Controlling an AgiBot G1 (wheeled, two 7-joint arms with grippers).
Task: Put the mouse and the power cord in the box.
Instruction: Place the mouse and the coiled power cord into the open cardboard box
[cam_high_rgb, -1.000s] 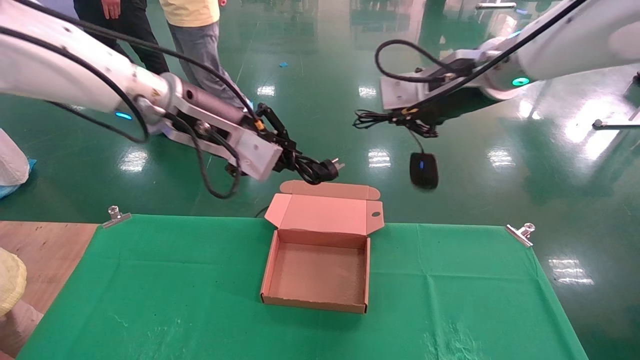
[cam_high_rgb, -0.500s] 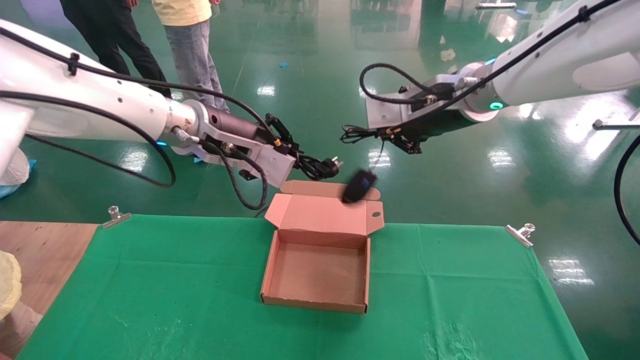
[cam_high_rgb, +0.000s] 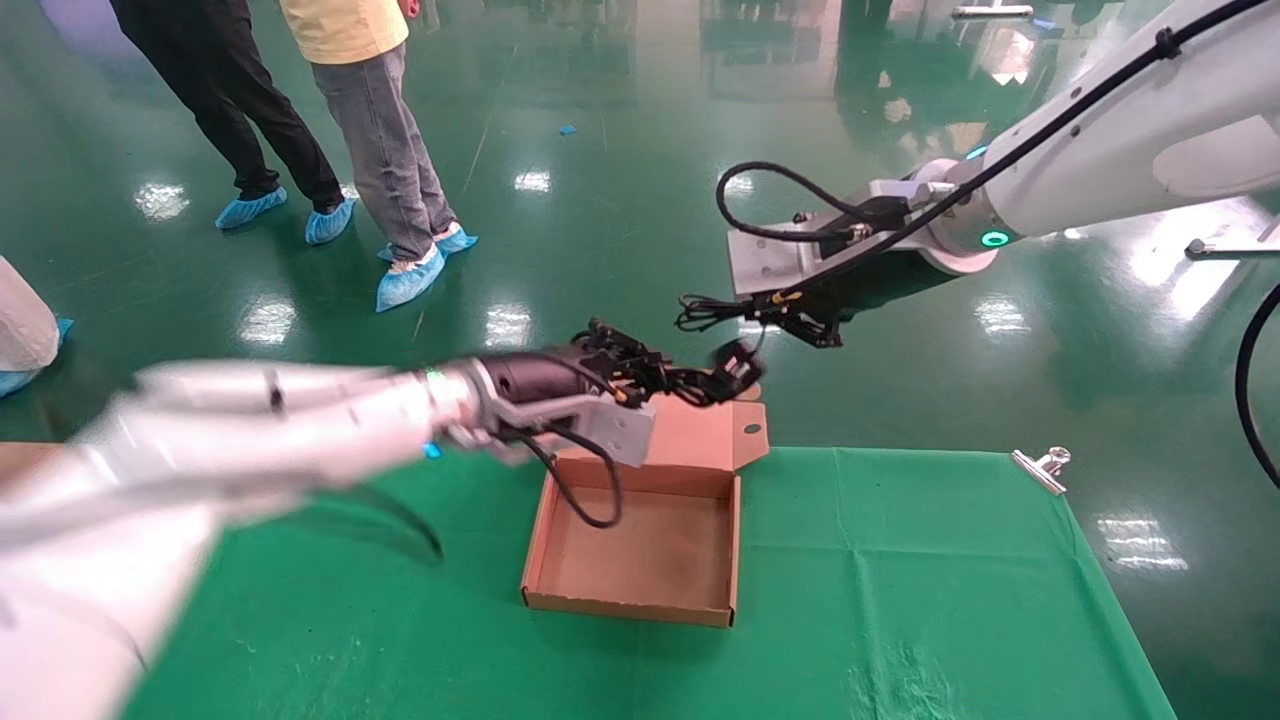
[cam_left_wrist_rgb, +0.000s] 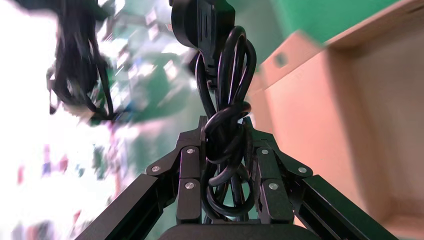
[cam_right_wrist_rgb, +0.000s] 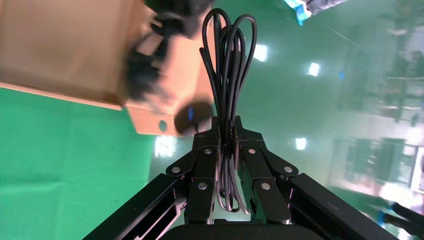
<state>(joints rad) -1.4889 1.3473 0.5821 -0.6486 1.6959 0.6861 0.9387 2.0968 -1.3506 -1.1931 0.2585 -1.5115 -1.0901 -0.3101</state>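
The tan box (cam_high_rgb: 630, 605) lies open on the green cloth, its lid (cam_high_rgb: 700, 430) folded back. My left gripper (cam_high_rgb: 655, 380) hovers over the lid, shut on the coiled power cord (cam_high_rgb: 690, 383). From the left wrist, the cord (cam_left_wrist_rgb: 225, 100) runs between the jaws of the gripper (cam_left_wrist_rgb: 225, 125), plug farthest out, box (cam_left_wrist_rgb: 350, 125) beside it. My right gripper (cam_high_rgb: 790, 322) is beyond the table's far edge, shut on the mouse's bundled thin cable (cam_high_rgb: 700, 312). The mouse (cam_high_rgb: 737, 360) dangles just over the lid's far edge. From the right wrist, the gripper (cam_right_wrist_rgb: 226, 125) clamps the cable (cam_right_wrist_rgb: 227, 50); the mouse (cam_right_wrist_rgb: 192, 116) hangs by the lid's hole.
The green cloth (cam_high_rgb: 900, 560) covers the table, held by a metal clip (cam_high_rgb: 1040, 465) at the far right corner. Two people (cam_high_rgb: 390, 150) stand on the shiny green floor behind. My left arm (cam_high_rgb: 250, 420) stretches across the table's left side.
My left arm swung down and right, carrying the power cord over the box lid. The right gripper came in left and lower, and the mouse swung from right of the box to above the lid.
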